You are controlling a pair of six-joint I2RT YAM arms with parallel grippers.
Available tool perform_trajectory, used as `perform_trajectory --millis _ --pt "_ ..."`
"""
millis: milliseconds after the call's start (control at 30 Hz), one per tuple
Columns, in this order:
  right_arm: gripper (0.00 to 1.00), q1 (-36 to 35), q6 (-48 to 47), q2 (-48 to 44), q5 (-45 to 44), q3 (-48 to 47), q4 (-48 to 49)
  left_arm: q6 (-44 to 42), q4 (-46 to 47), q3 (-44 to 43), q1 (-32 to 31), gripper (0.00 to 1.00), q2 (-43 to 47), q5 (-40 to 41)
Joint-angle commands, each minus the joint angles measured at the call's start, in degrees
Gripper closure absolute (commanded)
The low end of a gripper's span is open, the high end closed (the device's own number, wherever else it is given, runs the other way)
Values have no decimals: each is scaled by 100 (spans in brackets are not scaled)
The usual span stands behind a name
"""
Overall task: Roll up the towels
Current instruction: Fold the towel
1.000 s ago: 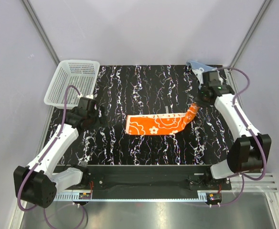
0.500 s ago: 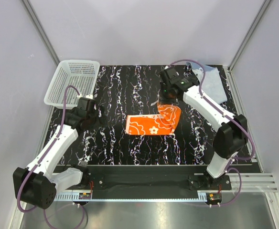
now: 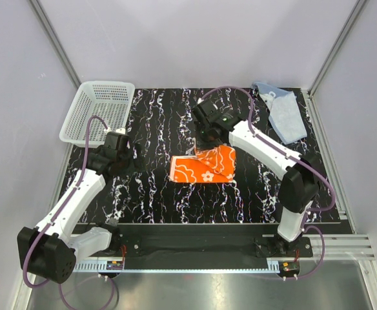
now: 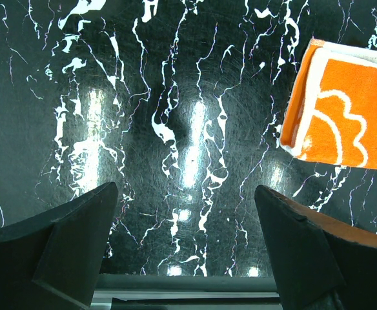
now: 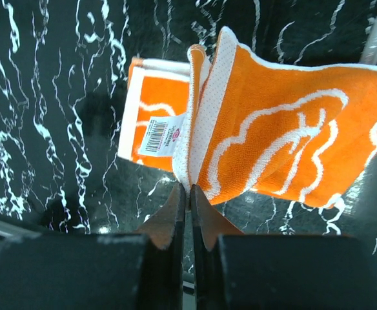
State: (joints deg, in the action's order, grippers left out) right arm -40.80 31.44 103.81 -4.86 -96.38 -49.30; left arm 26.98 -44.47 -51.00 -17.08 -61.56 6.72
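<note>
Rolling looked barely begun: orange towel [image 3: 204, 166] lay at centre, its right end folded leftward over itself. Blue towel [image 3: 284, 113] sat untouched, far right. Right gripper [image 5: 189, 187] clenched the orange edge; left gripper [image 4: 185, 192] hovered spread wide, empty.

Orange towel [image 3: 203, 168] mid-table — blue towel [image 3: 285, 116] far-right

**Right arm carries the towel's end leftward**

The right tool [image 5: 189, 194], pinching one end of the orange towel [image 3: 204, 169], moves from the right side of the worktop [image 3: 150, 200] to its middle, and the arm swings left with it. The towel's lifted end, earlier stretched out to the right, now stands doubled back above the flat part, so the cloth covers a shorter strip. The blue towel [image 3: 284, 113], earlier mostly hidden behind the arm, now shows in full at the far right corner.
</note>
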Motion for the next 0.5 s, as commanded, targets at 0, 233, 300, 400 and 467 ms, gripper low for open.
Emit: perform_trajectory --millis 0,233,300,400,467 --pt "100 -218 108 34 -15 -171 60 -62 166 -15 -15 6 127 49" --pt "100 -596 187 350 -23 -232 122 -62 158 -24 -15 6 118 57" --pt "100 -710 222 412 -6 -250 157 -62 158 -24 -15 6 109 57" --pt "100 -851 283 552 12 -276 228 -62 158 -24 -15 6 127 57" --pt "100 -921 310 675 12 -276 263 -62 158 -24 -15 6 127 57"
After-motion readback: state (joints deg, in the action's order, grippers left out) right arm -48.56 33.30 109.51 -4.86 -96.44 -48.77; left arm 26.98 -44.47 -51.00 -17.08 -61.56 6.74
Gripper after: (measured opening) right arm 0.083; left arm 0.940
